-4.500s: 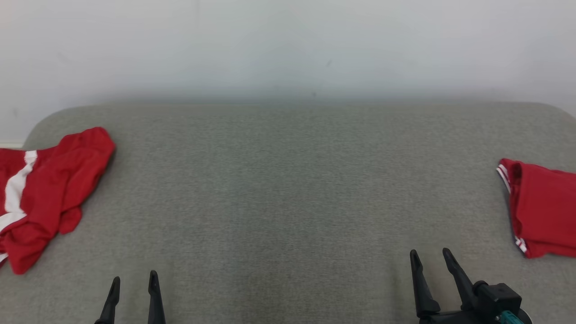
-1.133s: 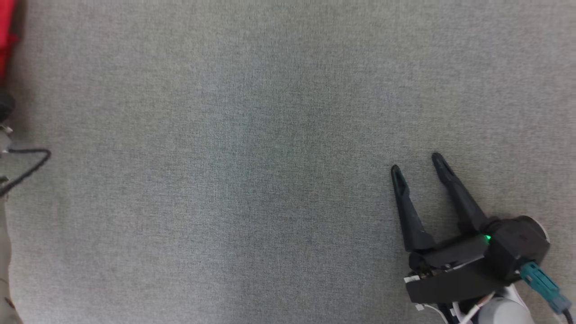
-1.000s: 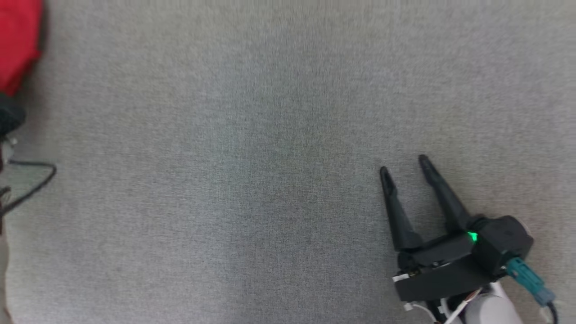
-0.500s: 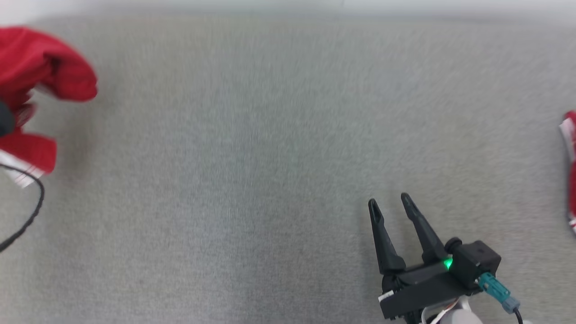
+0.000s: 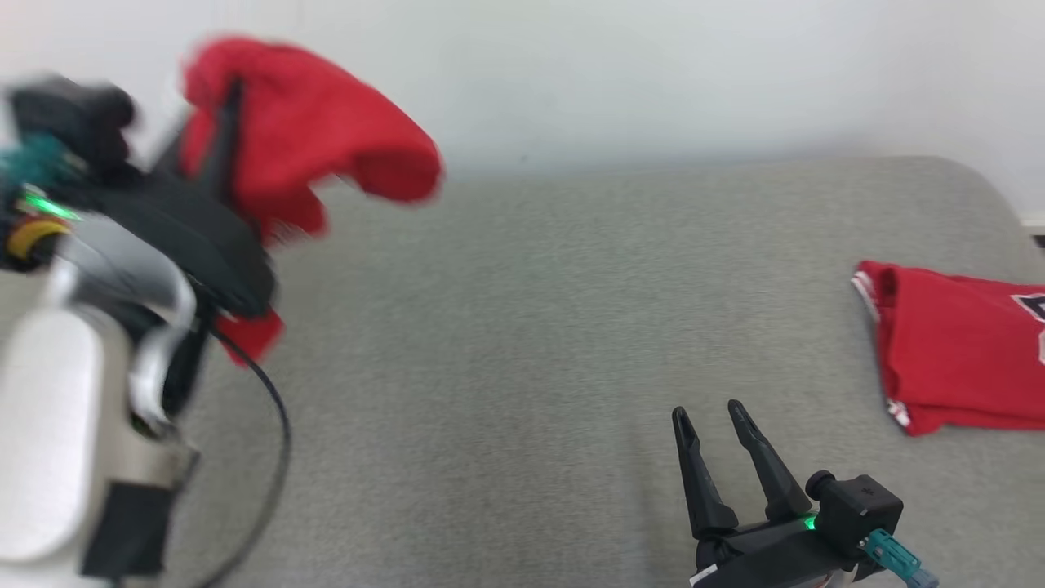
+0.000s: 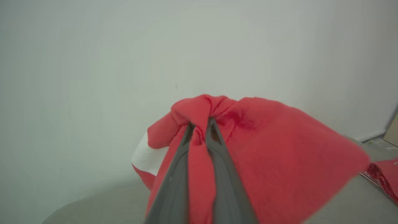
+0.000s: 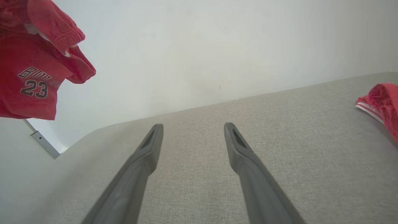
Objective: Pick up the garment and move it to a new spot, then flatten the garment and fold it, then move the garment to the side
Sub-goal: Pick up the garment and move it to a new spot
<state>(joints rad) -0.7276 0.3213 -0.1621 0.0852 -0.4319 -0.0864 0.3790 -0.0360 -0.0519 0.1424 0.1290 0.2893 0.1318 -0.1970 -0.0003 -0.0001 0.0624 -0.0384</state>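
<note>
Head view — blurred garment over left pincer

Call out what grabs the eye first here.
The red garment bunched in the shut left gripper, held up at upper left of the head view. Then a second red garment lying at the right edge of the grey surface, and the open right gripper empty at lower right.

The right gripper is showing two long dark fingers, a black housing, a green light and a teal plug, while the pale, rounded left forearm is trailing a black cable.
</note>
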